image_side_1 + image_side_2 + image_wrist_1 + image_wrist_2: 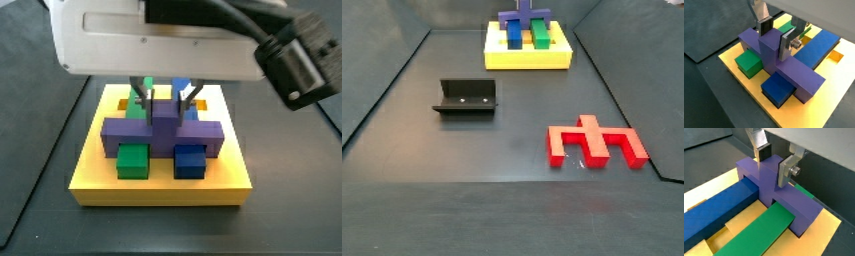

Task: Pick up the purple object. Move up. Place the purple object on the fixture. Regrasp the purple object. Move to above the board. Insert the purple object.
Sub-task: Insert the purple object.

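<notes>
While the gripper [777, 36] pinches the middle prong of the purple object [777, 62], we find that piece seated across the green bar [757, 235] and blue bar [714, 213] on the board [160, 185], apparently gripped upright to guide insertion.

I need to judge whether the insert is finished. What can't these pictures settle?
- Purple object: its prong tips are hidden in both wrist views by its own body and the green bar and blue bar, so seating depth on the board is unclear.
- Gripper: pad contact is hidden by the fingers; in a side view the frame cuts it off.
- Fixture: its inside is partly hidden by the pieces.
</notes>
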Robot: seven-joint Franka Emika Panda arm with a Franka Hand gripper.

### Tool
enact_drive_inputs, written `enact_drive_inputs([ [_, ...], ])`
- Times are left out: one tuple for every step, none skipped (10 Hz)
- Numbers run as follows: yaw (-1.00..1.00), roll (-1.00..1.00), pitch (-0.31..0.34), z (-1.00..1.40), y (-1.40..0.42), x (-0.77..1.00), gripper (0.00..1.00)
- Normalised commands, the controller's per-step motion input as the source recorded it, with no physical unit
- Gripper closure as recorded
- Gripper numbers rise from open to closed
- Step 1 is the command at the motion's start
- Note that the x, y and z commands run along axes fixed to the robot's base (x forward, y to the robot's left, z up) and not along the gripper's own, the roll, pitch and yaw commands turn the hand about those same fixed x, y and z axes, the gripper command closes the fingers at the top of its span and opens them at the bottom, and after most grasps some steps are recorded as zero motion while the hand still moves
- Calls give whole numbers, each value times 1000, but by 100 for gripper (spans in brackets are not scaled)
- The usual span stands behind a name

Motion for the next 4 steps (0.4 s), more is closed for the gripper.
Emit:
enact_drive_inputs([
  [140, -177, -306, -460, 100, -386, 100],
  [149, -170, -316, -440, 29, -246, 100],
  [0, -49, -27, -14, 0, -54, 100],
  [0, 0, 0, 0, 0, 0, 100],
])
